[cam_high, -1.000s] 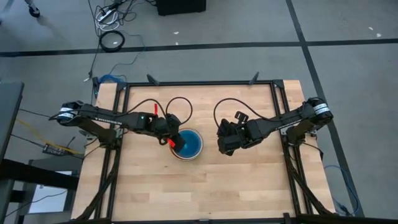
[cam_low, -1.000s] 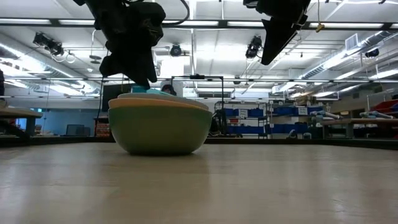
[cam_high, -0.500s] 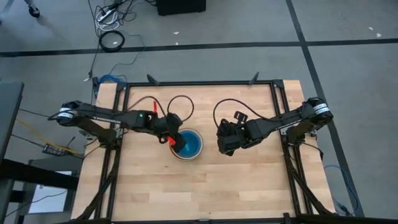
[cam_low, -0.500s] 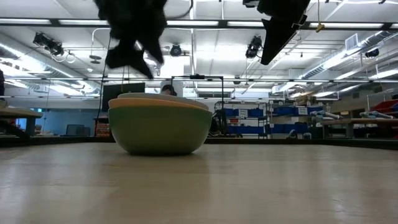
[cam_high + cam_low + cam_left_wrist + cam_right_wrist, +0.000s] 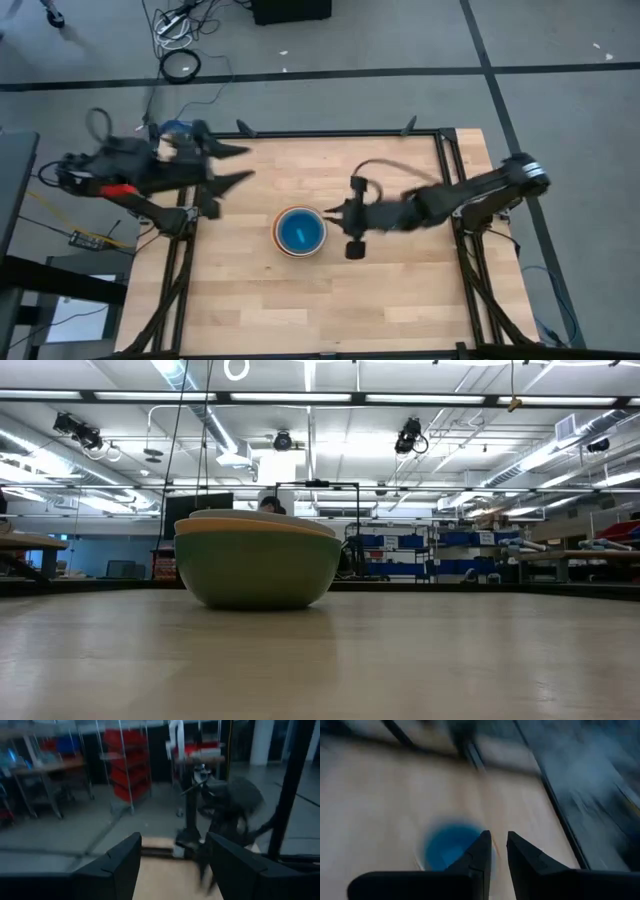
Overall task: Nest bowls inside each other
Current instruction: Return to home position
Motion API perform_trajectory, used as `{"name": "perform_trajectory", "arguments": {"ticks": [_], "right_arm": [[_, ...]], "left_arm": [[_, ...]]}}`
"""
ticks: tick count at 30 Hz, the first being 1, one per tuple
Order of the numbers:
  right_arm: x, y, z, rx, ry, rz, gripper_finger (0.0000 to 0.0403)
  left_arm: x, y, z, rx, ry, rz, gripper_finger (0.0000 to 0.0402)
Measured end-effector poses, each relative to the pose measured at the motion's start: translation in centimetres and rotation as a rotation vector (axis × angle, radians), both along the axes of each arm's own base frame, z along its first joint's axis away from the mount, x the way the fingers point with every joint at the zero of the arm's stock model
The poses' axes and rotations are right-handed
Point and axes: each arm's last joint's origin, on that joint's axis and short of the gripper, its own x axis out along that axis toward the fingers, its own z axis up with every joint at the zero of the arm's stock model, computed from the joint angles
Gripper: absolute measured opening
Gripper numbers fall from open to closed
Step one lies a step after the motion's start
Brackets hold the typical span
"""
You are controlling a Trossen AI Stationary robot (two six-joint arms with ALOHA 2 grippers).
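The bowls [image 5: 300, 231] stand nested in one stack in the middle of the table. A blue bowl [image 5: 447, 847] lies innermost, and orange and white rims show around it. In the low view the outermost bowl is green [image 5: 257, 565] and rests on its base. My left gripper [image 5: 248, 163] hangs partly open over the table's far left part, well away from the stack, with nothing between its fingers [image 5: 117, 865]. My right gripper [image 5: 335, 215] is above the table just right of the stack. It points toward the stack and is almost shut, with a narrow slit [image 5: 499, 842] and nothing in it.
A black frame [image 5: 320, 133] runs around the wooden table [image 5: 400, 290]. Bare wood lies on every side of the stack. Cables trail on the floor beyond the far edge. Neither gripper shows in the low view.
My left gripper has opened, risen from the stack's inside and drawn back toward the table's far left, tipping up to level. The blue rim that stuck up above the stack has sunk out of the low view. My right gripper has risen a little and turned about.
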Motion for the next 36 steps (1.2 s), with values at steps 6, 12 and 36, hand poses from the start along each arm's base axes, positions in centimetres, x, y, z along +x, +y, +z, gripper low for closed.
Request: {"name": "perform_trajectory", "arguments": {"ticks": [6,12,36], "right_arm": [[-5.4,-3.4,8.6,0.081,-0.344,0.347,0.005],[-13.7,-6.2,12.8,0.088,-0.484,0.368,0.005],[-24.5,-8.1,-3.7,0.243,-0.78,0.296,0.005]], "left_arm": [[-4.8,1.2,-0.6,0.054,-0.056,0.019,0.023],[-7.2,2.3,-4.3,0.046,-0.08,0.178,0.023],[-10.9,3.4,-20.4,-0.085,-0.147,0.174,0.023]]}}
